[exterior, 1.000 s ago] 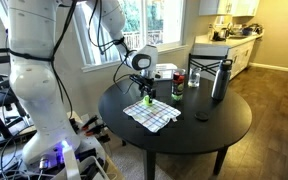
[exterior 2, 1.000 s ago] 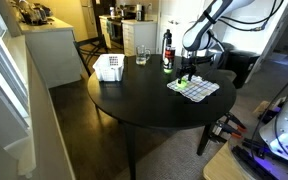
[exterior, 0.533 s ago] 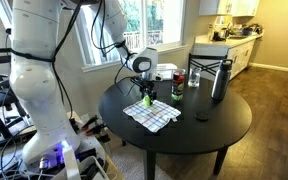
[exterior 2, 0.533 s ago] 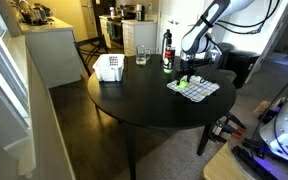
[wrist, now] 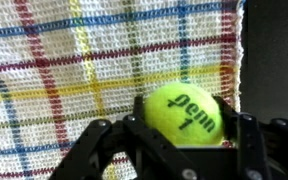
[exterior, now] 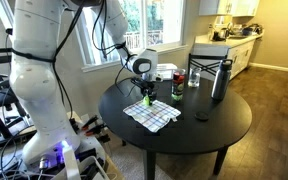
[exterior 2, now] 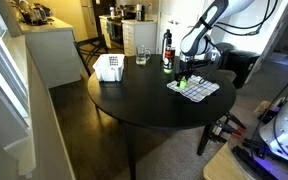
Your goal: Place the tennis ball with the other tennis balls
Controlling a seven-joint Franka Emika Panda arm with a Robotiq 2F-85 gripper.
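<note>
**While the ball is sitting in the fingers, low over the cloth**

As you are working at this round black table [exterior 2: 134,105], the room around it is showing as a home kitchen-diner, with a brown wood floor [exterior: 274,110], bright windows [exterior: 144,20] behind the arm and a counter [exterior: 239,40] at the back. A checkered cloth [wrist: 74,70] is lying flat near the table edge closest to the robot's white base. Along the edge on the kitchen side, a dark bottle [exterior 2: 167,50] and a drinking glass [exterior 2: 141,55] are standing upright near each other. A white basket [exterior 2: 108,67] is sitting further along that rim, and a tall dark flask [exterior: 220,78] is standing apart.

Your gripper [exterior: 147,93] is pointing straight down over the cloth, and you are holding the tennis ball [wrist: 186,113] in it. The wrist view is showing the dark fingers [wrist: 99,140] set wide, pressing in on both sides of the ball. The ball is sitting by the cloth's side hem, close to bare table top; whether it is touching the cloth I cannot tell. Being round, it is offering no long axis. Its black "penn 1" print is facing up at the wrist camera, the lettering running downhill toward the right of that view.
</note>
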